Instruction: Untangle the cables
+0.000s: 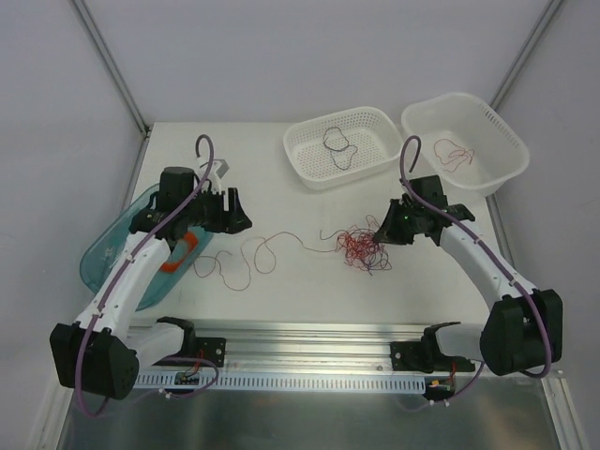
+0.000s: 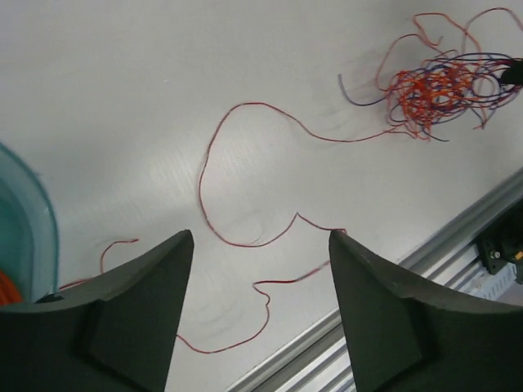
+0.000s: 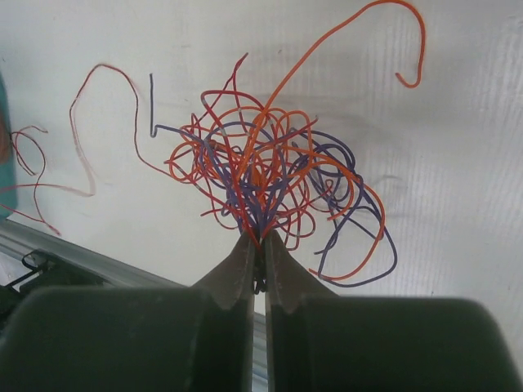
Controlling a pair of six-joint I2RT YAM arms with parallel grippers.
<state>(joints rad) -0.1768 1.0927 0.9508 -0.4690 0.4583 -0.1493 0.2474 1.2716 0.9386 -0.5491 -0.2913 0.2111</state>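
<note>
Pinching the tangle of cables (image 3: 270, 175) at its near edge, the right gripper (image 3: 257, 241) has its fingers pressed together on a bunch of red and dark strands. From above, the tangle (image 1: 361, 248) hangs over the white worktop (image 1: 281, 197) right of centre, with the right gripper (image 1: 380, 239) at its right side.

Left gripper (image 2: 260, 238): fingers apart, hanging over the worktop. A long red strand (image 2: 245, 163) runs in loose curves from the tangle (image 2: 437, 82) leftward and passes under the gap between the fingers, lying flat on the surface. In the top view the strand (image 1: 248, 258) ends just below the left gripper (image 1: 234, 217).

Far side: a perforated white basket (image 1: 300, 159) holds one dark cable (image 1: 337, 145). The white tub (image 1: 506, 150) beside it holds one red cable (image 1: 457, 155).

Left edge: a teal tray (image 1: 103, 253) with an orange coil (image 1: 183, 253) in it, partly hidden by the left arm.
</note>
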